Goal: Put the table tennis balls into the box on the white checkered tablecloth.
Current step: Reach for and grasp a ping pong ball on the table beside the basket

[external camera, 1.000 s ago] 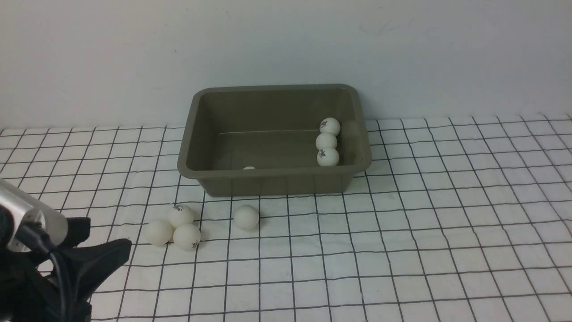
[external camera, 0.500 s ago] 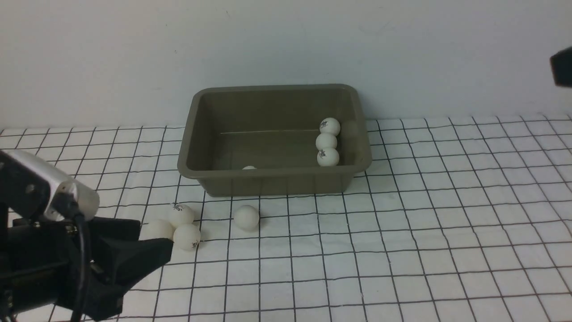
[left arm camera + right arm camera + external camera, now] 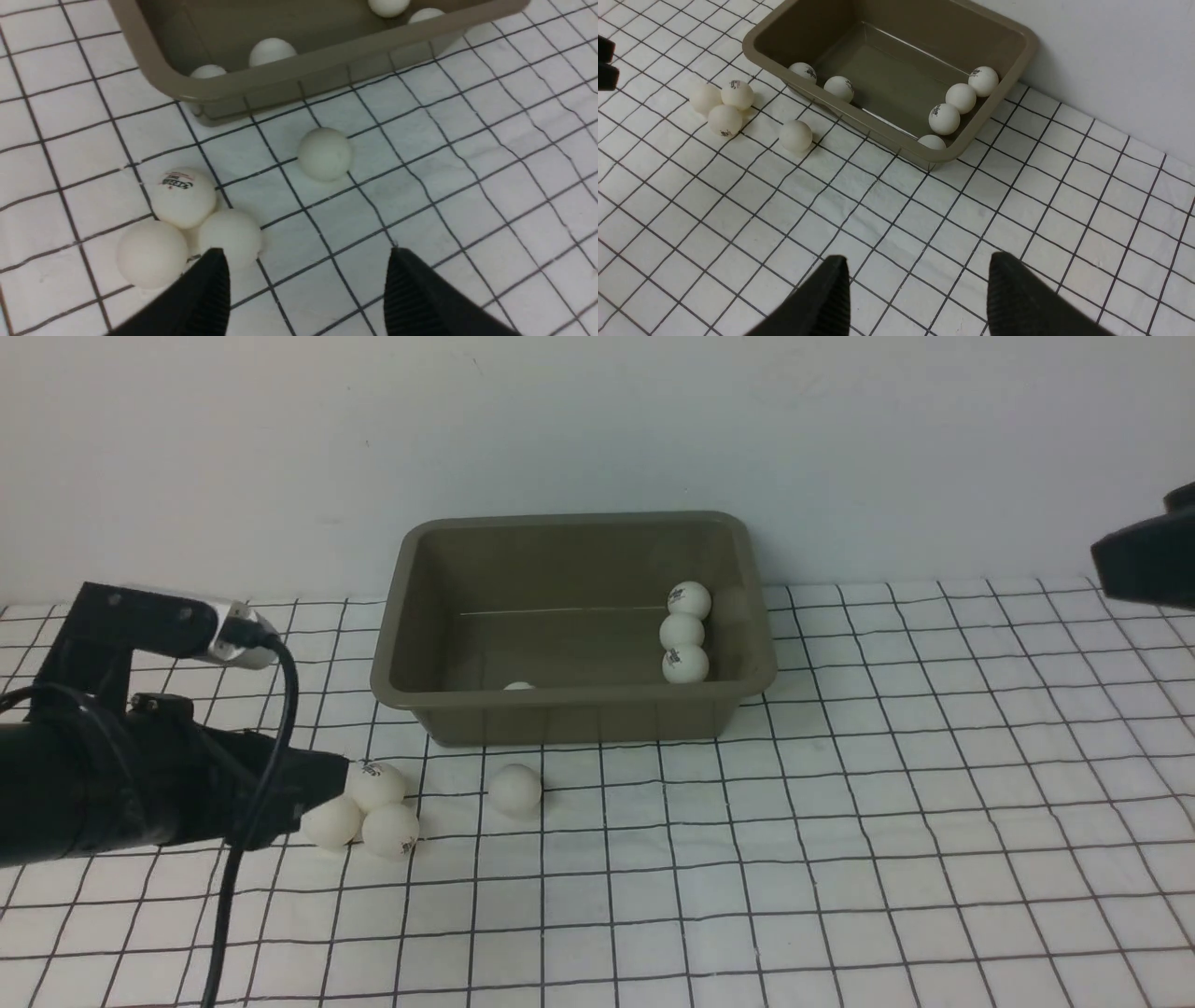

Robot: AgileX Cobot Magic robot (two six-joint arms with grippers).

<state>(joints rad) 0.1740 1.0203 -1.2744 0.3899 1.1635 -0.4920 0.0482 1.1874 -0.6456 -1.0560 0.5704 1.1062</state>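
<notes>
Left gripper [image 3: 307,257] released, empty. Three table tennis balls [image 3: 184,198] cluster just beside one jaw, a fourth ball [image 3: 324,154] sits ahead, all on the white checkered tablecloth [image 3: 840,849]. Box [image 3: 579,721] beyond holds six (one half-hidden). Right gripper [image 3: 917,266] released, well apart.

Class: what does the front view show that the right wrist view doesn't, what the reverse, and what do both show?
Only the front view: the left arm along its length. Only the right wrist view: the right gripper, open and empty, and a ball in the box's near right corner. Both: the box, the row of three balls inside, the trio of table tennis balls and the lone ball on the white checkered tablecloth.
</notes>
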